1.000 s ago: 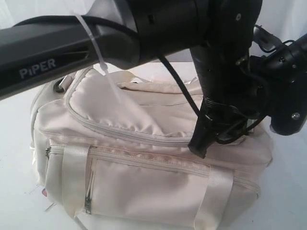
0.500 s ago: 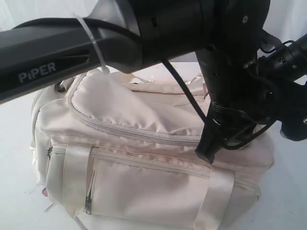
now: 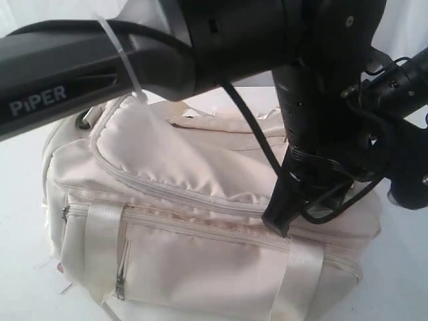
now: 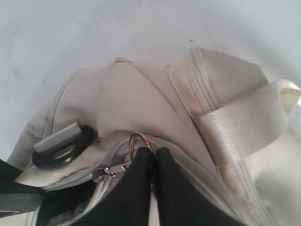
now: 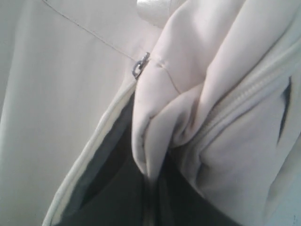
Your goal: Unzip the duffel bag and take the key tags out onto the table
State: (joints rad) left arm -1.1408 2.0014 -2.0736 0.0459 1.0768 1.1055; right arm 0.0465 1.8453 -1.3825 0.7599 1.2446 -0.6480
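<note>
Closest to my outside camera, the left arm (image 3: 87, 73) crosses the top of the picture, and a white zip tie (image 3: 120, 57) sticks out from its cable. Below it the duffel bag (image 3: 200, 267) sits on the white tabletop (image 3: 20, 200) with its front side toward me. A pocket zipper pull (image 3: 121, 289) hangs beside the left strap (image 3: 100, 247), and a second strap (image 3: 297, 277) runs down on the right. Above these, a grey zipper (image 3: 167, 194) curves across the top panel, which bulges up toward the left end.

Farther in, the left arm drops onto the right part of the bag's top. On its wrist camera the left hand (image 4: 152, 154) is clenched. Its black fingers are pressed together on a coppery ring pull (image 4: 139, 140), which hangs from the zipper's metal slider (image 4: 104, 172). A black D-ring (image 4: 59, 150) on grey webbing lies near it.

The right arm (image 3: 401, 160) sits behind, at the right edge. On its wrist camera the right hand (image 5: 151, 193) is clamped on a fold (image 5: 155, 127) of the bag's cream fabric, though its fingers are dark and blurred. Beside the fold a dark grey gap (image 5: 106, 160) shows along a piped edge, and a small metal pull (image 5: 139, 66) lies beyond it.
</note>
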